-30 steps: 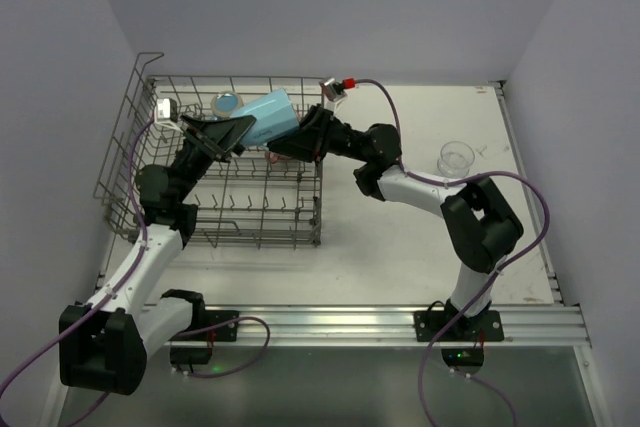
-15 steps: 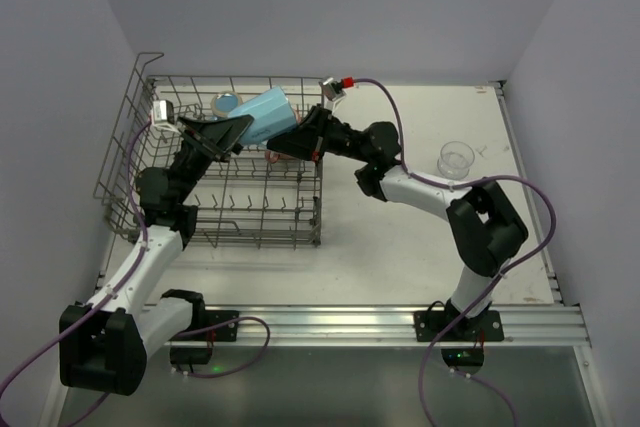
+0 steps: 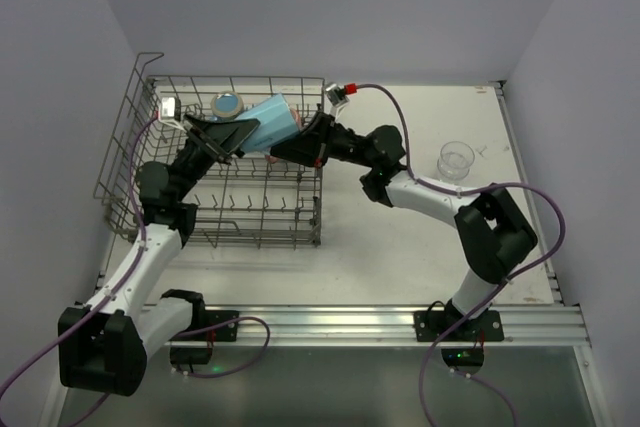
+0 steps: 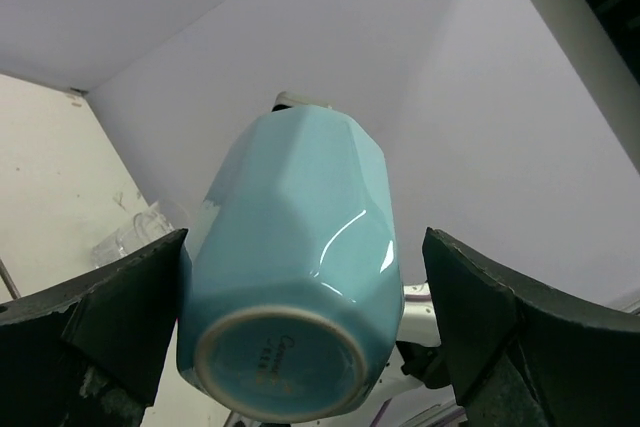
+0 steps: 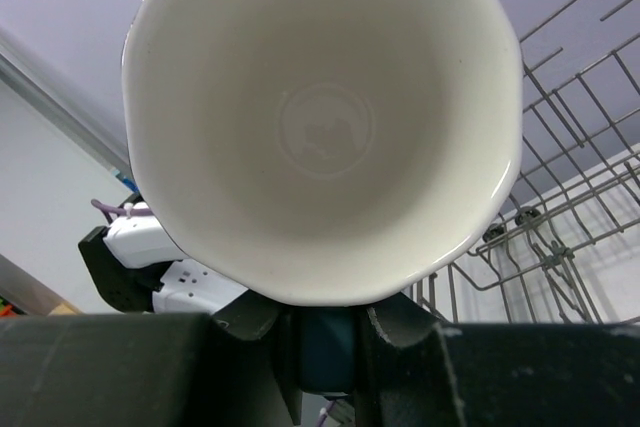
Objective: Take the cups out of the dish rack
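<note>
A light blue tumbler (image 3: 270,123) hangs on its side above the back of the grey wire dish rack (image 3: 128,147). My right gripper (image 3: 297,147) is shut on its rim; in the right wrist view (image 5: 338,342) the fingers pinch the wall below the white inside (image 5: 320,117). My left gripper (image 3: 228,133) is open around the tumbler's base (image 4: 290,287); its right finger (image 4: 500,327) stands clear of it. A blue handled mug (image 3: 228,104) sits in the rack's back row. A clear glass (image 3: 456,158) stands on the table at the right. Something pink shows partly behind the light blue tumbler.
The rack's taller looped side (image 3: 120,117) rises at the left, and its right wall (image 3: 320,197) lies below my right forearm. Rack wires (image 5: 580,177) show close beside the right gripper. White walls enclose the table on three sides.
The tumbler has sunk slightly and shifted a little toward the front with my right gripper. My right arm's elbow has swung a little to the right. The blue mug shows more fully.
</note>
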`<act>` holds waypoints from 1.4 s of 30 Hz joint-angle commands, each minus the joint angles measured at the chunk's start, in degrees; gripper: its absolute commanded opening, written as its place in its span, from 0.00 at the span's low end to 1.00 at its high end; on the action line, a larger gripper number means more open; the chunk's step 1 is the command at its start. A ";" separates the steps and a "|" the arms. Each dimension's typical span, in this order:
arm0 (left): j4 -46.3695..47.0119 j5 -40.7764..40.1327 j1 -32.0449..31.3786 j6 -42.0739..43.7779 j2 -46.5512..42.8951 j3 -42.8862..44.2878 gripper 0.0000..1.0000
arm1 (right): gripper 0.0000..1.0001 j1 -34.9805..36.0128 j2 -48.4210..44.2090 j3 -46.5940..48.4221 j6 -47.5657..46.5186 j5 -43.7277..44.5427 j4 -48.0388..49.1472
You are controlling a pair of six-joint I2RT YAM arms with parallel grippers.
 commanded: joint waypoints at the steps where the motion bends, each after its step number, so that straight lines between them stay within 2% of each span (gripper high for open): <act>1: -4.00 2.28 1.16 7.04 -2.47 4.99 1.00 | 0.00 -0.20 -5.00 -0.88 -1.71 2.33 3.41; 3: -7.95 2.89 2.47 9.59 -3.44 5.34 1.00 | 0.00 -0.46 -6.23 -2.20 -1.71 2.51 3.32; 7: -9.72 5.17 5.81 10.66 -3.70 4.46 1.00 | 0.00 -1.51 -8.42 -4.83 -1.36 2.86 3.23; 12: -3.05 9.13 11.69 5.92 -1.60 0.78 1.00 | 0.00 -3.18 -10.54 -7.64 -1.10 1.89 3.15; 16: -5.57 10.54 14.77 8.18 -0.72 1.81 1.00 | 0.00 -5.64 -13.96 -9.76 -2.32 2.24 -0.09; 20: -28.40 7.48 14.96 22.84 -1.07 9.61 1.00 | 0.00 -11.70 -20.36 -10.20 -8.99 4.00 -13.69; 21: -32.01 6.51 14.87 28.96 -1.07 11.39 1.00 | 0.00 -12.84 -21.26 -9.94 -10.57 4.70 -21.13; 22: -35.18 5.36 14.78 31.46 -1.15 12.97 1.00 | 0.00 -13.81 -22.22 -8.46 -15.11 5.75 -25.81; 23: -39.82 3.87 14.87 33.75 -1.07 15.51 1.00 | 0.00 -15.39 -23.80 -7.40 -17.86 9.07 -35.69; 25: -43.28 2.46 14.52 38.77 -0.81 17.81 1.00 | 0.00 -16.28 -24.25 -3.64 -24.61 13.30 -44.02; 27: -47.32 0.70 13.91 42.97 0.77 20.96 1.00 | 0.00 -17.77 -23.64 -1.42 -27.28 17.79 -52.61; 30: -54.88 -4.21 10.14 49.03 4.46 26.14 1.00 | 0.00 -19.27 -22.94 1.13 -30.18 23.06 -58.98; 34: -65.42 -13.53 1.09 55.30 12.88 33.89 1.00 | 0.00 -20.41 -18.38 6.74 -34.49 29.57 -67.32; 39: -68.16 -19.95 -0.95 57.84 16.95 36.53 1.00 | 0.00 -20.94 -11.87 13.51 -38.09 37.47 -75.41; 42: -71.06 -23.91 -1.48 59.61 19.41 39.08 1.00 | 0.00 -21.03 -7.39 14.84 -39.06 39.15 -75.87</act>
